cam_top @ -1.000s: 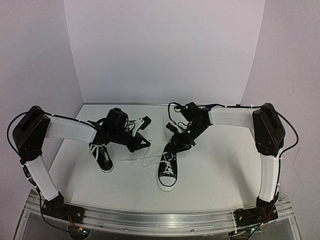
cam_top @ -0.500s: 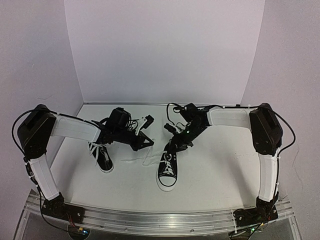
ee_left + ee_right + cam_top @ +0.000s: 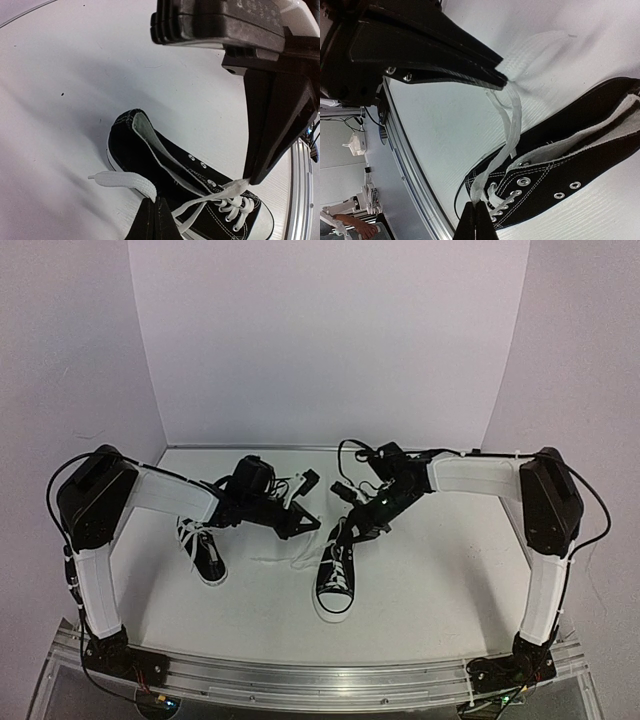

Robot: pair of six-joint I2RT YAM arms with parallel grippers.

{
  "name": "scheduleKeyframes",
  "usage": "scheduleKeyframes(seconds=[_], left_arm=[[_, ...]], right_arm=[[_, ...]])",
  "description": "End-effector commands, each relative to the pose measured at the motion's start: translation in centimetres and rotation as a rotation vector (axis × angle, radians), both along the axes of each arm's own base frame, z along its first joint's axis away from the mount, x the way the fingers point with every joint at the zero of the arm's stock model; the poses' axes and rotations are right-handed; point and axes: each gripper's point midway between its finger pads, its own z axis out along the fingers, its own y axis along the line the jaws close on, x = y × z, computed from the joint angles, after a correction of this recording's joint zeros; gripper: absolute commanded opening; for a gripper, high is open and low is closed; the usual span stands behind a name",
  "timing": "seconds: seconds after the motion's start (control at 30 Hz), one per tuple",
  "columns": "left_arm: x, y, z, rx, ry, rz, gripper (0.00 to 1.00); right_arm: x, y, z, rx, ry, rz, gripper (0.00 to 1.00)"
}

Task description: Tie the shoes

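Observation:
Two black shoes with white laces lie on the table: one [image 3: 205,555] on the left, the other [image 3: 335,582] in the middle, toe toward the near edge. My right gripper is over the heel end of the middle shoe [image 3: 192,192], my left gripper to the left of it. My left gripper [image 3: 155,201] is shut on one white lace [image 3: 125,182] near its tip. My right gripper [image 3: 476,206] is shut on the other lace [image 3: 507,135], which rises from the eyelets. In the top view the left gripper [image 3: 312,525] and right gripper [image 3: 343,538] stand close together, with loose lace [image 3: 298,558] on the table between them.
White walls enclose the table on three sides. A metal rail [image 3: 320,680] runs along the near edge with both arm bases on it. The left shoe lies just beneath my left forearm.
My left arm has swung right toward the middle shoe, carrying its lace end along. The right gripper has closed on the other lace and shifted slightly.

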Motion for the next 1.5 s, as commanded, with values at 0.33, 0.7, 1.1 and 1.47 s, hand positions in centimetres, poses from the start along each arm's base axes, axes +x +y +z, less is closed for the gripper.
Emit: scheduleKeyframes(seconds=[0.33,0.7,1.1,1.47], left_arm=[[-4.1,-3.4,0.0,-0.049,-0.062,-0.229,0.0],[-9.4,-3.7,-0.5,-0.047,-0.058,-0.439,0.0],[-10.2,-4.4,-0.6,-0.037,-0.077,-0.468,0.0],[-9.5,-4.9,-1.1,-0.059,-0.076,-0.428,0.0]], right_arm=[[-1.1,0.8,1.5,0.065,-0.046,0.061,0.0],[-0.9,1.1,1.4,0.069,-0.046,0.067,0.0],[-0.5,1.2,1.2,0.058,-0.034,0.047,0.22],[-1.0,-3.0,1.4,0.002,0.036,-0.12,0.55]])
